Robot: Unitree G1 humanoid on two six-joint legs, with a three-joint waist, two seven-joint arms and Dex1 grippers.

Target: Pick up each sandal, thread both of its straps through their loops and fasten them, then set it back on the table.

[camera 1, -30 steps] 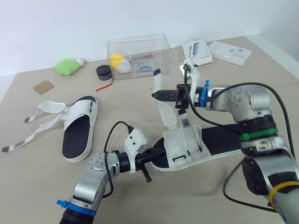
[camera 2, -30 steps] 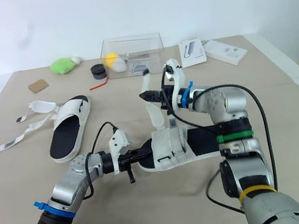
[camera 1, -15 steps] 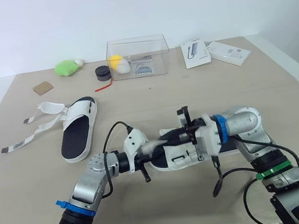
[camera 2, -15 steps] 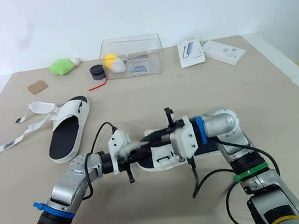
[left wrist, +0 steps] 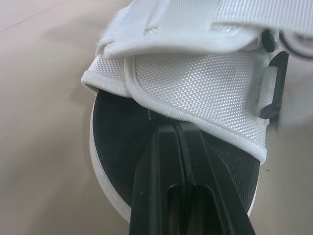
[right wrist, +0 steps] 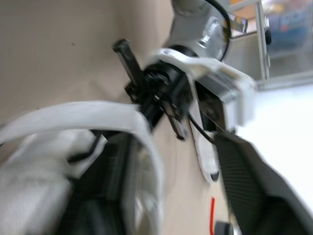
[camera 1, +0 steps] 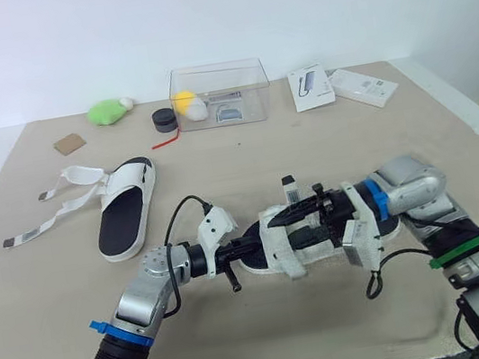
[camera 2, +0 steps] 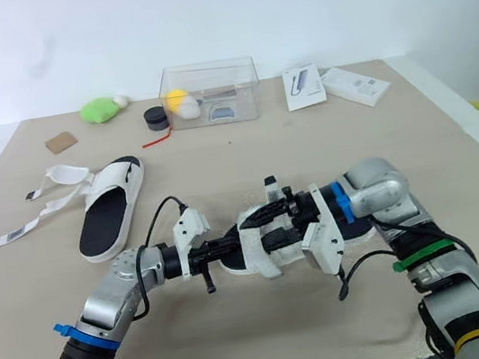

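The sandal (left wrist: pixel 195 83) lies lengthwise straight ahead of the left claw (left wrist: pixel 178 128), which is pinched narrow at its toe, while the right claw (camera 1: pixel 284 229), whose grip I cannot tell, is nearer the straps (left wrist: pixel 220 14).

No writing is reading clearly anywhere. A small printed tag (camera 1: pixel 288 188) is standing up from a strap of the near sandal (camera 1: pixel 280 248), and two white boxes (camera 1: pixel 310 86) at the far side of the counter (camera 1: pixel 220 169) are showing dark print, all too small to make out.
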